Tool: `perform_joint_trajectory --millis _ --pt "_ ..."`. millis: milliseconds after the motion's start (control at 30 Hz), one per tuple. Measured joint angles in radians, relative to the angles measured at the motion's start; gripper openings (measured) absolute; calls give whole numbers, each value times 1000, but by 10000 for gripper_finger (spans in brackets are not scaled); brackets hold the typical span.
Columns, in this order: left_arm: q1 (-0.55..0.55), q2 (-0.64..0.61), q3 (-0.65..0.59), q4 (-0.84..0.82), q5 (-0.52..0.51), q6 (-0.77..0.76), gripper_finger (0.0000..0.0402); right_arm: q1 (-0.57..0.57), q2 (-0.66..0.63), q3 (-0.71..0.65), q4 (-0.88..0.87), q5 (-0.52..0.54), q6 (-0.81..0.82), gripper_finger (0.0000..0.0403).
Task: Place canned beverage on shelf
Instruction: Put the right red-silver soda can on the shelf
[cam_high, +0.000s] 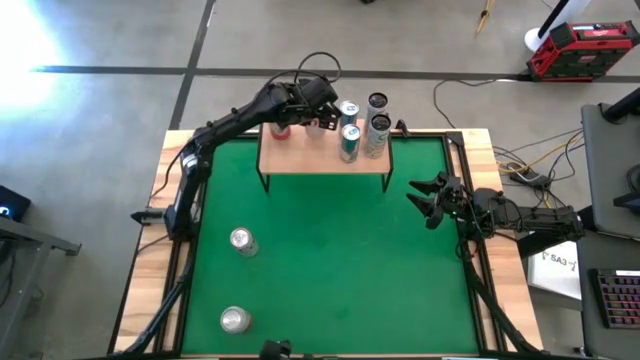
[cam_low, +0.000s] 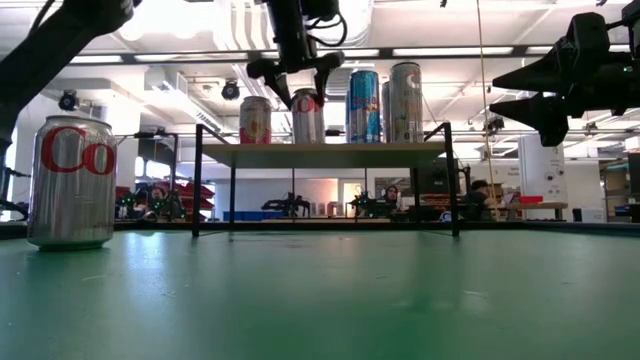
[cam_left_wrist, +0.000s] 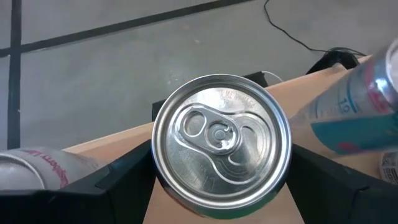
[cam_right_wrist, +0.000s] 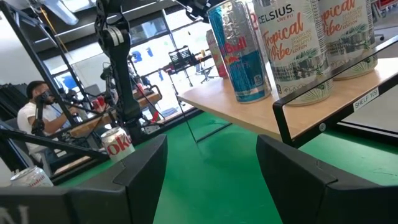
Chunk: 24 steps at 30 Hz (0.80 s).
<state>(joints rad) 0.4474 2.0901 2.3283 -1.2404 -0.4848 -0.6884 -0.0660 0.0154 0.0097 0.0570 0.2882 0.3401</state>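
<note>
A green mat (cam_high: 330, 260) is covering a table with light wooden edges (cam_high: 500, 230), and around it grey concrete floor is showing, crossed by dark lines, with a red tool case (cam_high: 583, 48) lying off the far right corner. In the low view the room behind is standing bright with ceiling lights and workbenches, and a person (cam_right_wrist: 34, 112) is sitting well beyond the table in the right wrist view. The shelf (cam_high: 325, 158) is standing at the far edge of the mat, its long side running left to right, its wooden top resting on thin black legs (cam_low: 197, 180). On it, cans are standing upright with their long axes vertical: a red-and-white can (cam_low: 255, 120) toward the left, two blue cans (cam_low: 363, 105) and two pale tall cans (cam_low: 405, 102) toward the right. Between them the left gripper (cam_low: 297, 75) is hanging over the silver can (cam_left_wrist: 222, 146), its lid facing straight up; the fingers (cam_left_wrist: 124, 177) are flanking the can on both sides, and whether they are pressing it or just clear of it I cannot tell. The right gripper (cam_high: 425, 202) is hovering beside the table's right edge with its fingers parted and nothing between them. Two more upright cans are standing on the mat, one near the left side (cam_high: 243, 241) and one toward the near left corner (cam_high: 235, 319).
</note>
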Motion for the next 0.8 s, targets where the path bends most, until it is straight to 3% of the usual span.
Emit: perform_joint_trajectory --millis 800 --pt "21 33 0 18 23 18 303 0 0 0 0 0 0 238"
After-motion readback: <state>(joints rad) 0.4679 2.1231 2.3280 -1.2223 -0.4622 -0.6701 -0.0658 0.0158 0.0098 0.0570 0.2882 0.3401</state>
